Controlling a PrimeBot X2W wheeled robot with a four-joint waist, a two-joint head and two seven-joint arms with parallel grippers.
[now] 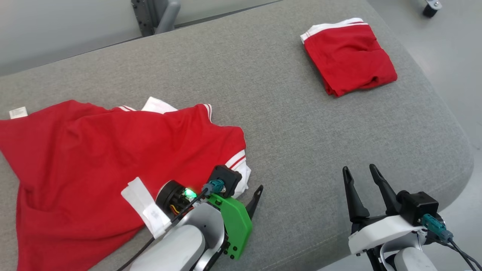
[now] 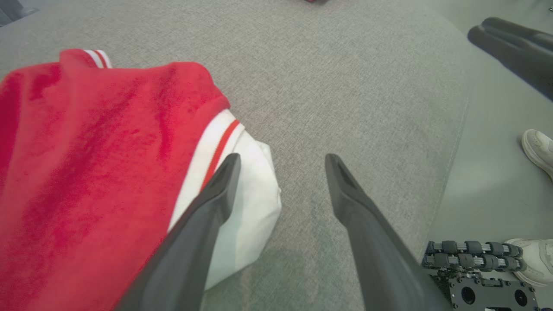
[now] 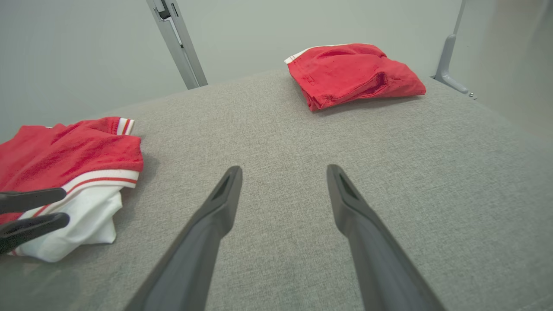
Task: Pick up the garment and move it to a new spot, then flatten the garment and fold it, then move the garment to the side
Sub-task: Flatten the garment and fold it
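Shows the red garment (image 1: 113, 150) sprawled and creased over the left half of the grey padded table (image 1: 286, 124), its white panel (image 2: 255, 207) bunched at the near right corner. Finds the left end effector (image 2: 281, 157) wide open and gripping nothing, one finger overlapping that white cloth, seemingly poised to tug the corner flat. Places the right end effector (image 3: 284, 168) open and empty too, low over bare fabric near the table's front edge, well apart from the garment. Leaves broad free room between it and a folded red garment (image 1: 348, 60) at the far right corner, likely parked there to clear space. Warns of the rounded right edge, with a person's shoe (image 2: 538, 147) beyond
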